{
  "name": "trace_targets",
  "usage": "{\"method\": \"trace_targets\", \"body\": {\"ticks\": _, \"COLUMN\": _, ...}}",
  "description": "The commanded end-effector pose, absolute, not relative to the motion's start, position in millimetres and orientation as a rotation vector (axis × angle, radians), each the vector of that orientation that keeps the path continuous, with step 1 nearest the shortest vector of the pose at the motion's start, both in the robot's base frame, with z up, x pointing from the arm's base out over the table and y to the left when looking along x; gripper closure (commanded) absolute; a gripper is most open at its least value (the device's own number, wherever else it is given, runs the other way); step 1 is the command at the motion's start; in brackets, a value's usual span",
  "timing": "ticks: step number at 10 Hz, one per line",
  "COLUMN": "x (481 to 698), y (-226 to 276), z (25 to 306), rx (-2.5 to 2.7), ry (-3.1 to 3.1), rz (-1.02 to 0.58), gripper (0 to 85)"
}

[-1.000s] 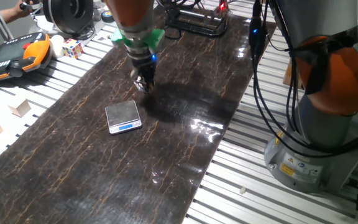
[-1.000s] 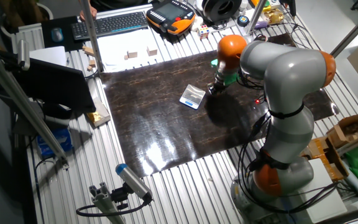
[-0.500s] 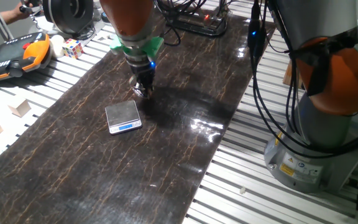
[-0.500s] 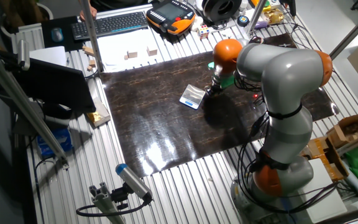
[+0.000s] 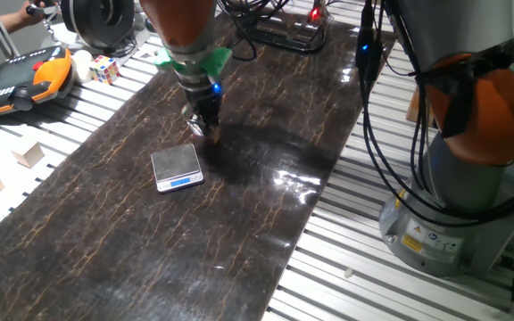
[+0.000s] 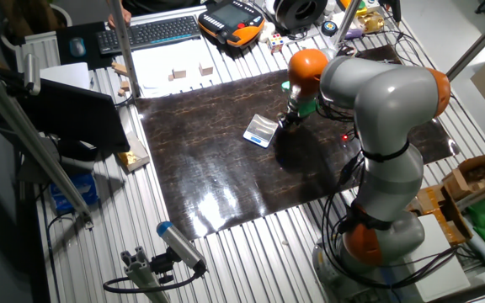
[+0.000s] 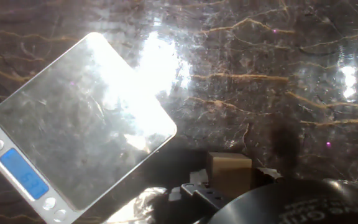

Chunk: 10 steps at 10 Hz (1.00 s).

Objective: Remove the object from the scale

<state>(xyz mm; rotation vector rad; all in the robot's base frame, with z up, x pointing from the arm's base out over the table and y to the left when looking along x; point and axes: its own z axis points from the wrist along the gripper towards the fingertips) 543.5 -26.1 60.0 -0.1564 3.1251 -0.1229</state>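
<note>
The silver-grey scale (image 5: 177,168) lies flat on the dark marbled mat (image 5: 248,223), its blue display on the near edge and its platform bare. It also shows in the other fixed view (image 6: 261,130) and fills the left of the hand view (image 7: 79,124). My gripper (image 5: 205,132) hangs low over the mat just right of the scale's far corner, as the other fixed view (image 6: 283,124) also shows. In the hand view the gripper (image 7: 229,183) is opening at the tiny tan wooden cube (image 7: 229,169), off the scale and over the mat.
A Rubik's cube (image 5: 105,69) and an orange teach pendant (image 5: 16,82) lie at the far left. Pale wooden blocks (image 5: 29,156) sit on the slatted table left of the mat. The arm's base (image 5: 453,187) and cables stand at the right. A keyboard (image 6: 150,32) lies at the back.
The gripper has barely moved. The scale has not moved and its platform stays bare.
</note>
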Motion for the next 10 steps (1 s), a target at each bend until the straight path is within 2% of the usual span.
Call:
{"method": "trace_targets", "body": {"ticks": 1, "x": 547, "y": -23, "z": 70, "rx": -0.136, "ry": 3.145, "rz": -0.043, "gripper": 42.0}}
{"method": "trace_targets", "body": {"ticks": 4, "x": 546, "y": 4, "z": 132, "rx": -0.088, "ry": 3.216, "rz": -0.039, "gripper": 62.3}}
{"method": "trace_targets", "body": {"ticks": 6, "x": 539, "y": 14, "z": 148, "rx": -0.112, "ry": 3.208, "rz": 0.006, "gripper": 84.3}}
{"method": "trace_targets", "body": {"ticks": 10, "x": 535, "y": 12, "z": 182, "rx": -0.176, "ry": 3.179, "rz": -0.033, "gripper": 84.3}}
